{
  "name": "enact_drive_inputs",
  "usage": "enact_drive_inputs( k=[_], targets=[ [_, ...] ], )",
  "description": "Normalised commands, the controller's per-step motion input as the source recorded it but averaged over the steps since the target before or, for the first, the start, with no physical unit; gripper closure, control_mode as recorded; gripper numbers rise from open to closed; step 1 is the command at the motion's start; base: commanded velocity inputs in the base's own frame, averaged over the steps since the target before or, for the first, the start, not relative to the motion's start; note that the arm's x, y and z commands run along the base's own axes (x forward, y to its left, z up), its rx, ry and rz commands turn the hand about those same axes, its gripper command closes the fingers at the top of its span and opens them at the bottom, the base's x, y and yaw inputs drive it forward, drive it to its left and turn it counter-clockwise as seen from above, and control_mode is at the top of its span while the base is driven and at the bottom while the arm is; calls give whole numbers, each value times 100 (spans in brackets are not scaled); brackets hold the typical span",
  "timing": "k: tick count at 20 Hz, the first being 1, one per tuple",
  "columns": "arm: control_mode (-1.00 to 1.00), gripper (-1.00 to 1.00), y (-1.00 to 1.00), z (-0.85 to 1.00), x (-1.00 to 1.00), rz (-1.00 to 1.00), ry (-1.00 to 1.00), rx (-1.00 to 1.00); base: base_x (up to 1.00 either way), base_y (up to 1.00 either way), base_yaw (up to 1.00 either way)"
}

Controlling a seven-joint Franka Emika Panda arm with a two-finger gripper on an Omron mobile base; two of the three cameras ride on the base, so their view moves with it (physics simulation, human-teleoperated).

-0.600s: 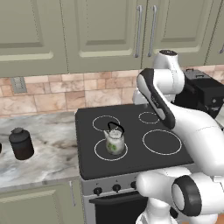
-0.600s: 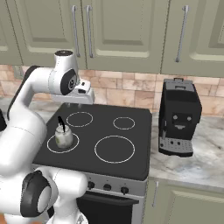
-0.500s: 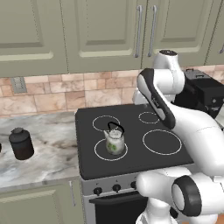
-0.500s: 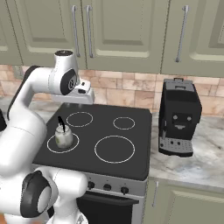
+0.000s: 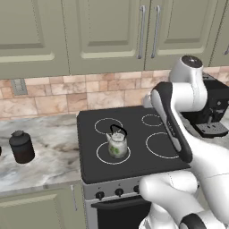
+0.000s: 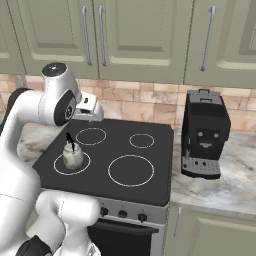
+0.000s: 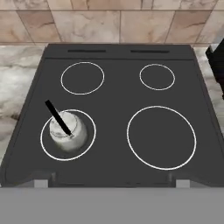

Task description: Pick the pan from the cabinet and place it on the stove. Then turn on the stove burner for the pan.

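The stove (image 5: 136, 159) (image 6: 155, 150) (image 7: 113, 98) is a black glass cooktop with four white rings. Its widest burner ring (image 5: 163, 145) (image 6: 131, 170) (image 7: 161, 137) is bare. A small glass-green kettle (image 5: 117, 143) (image 6: 73, 156) (image 7: 65, 129) stands on the front-left ring. My gripper (image 6: 92, 110) (image 7: 111, 183) hovers above the front of the cooktop, tilted forward, open and holding nothing. The sage-green cabinet (image 5: 147, 36) (image 6: 140, 35) above has its doors shut. The pan is hidden from view.
A black coffee machine (image 6: 204, 132) (image 5: 215, 107) stands on the counter right of the stove. A dark canister (image 5: 21, 146) sits on the left counter. Black knobs (image 5: 119, 192) (image 6: 122, 214) line the silver front panel. A tiled wall backs the stove.
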Motion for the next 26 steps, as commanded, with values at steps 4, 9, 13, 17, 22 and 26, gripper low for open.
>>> enact_drive_inputs(
  k=[4, 9, 13, 17, 22, 26],
  targets=[
    [-100, -100, -12, 51, -21, -2, -37, 0, 0, 0, 0],
    [-100, -100, -4, 67, -8, -3, -30, 0, 0, 0, 0],
    [-100, -100, -1, 67, 0, -3, -27, 0, 0, 0, 0],
    [-100, -100, -2, 61, 0, 0, -26, 0, 0, 0, 0],
    [-100, -100, -6, 55, -2, 0, -29, 0, 0, 0, 0],
    [-100, -100, -5, 40, -16, 0, -34, 0, 0, 0, 0]
  ],
)
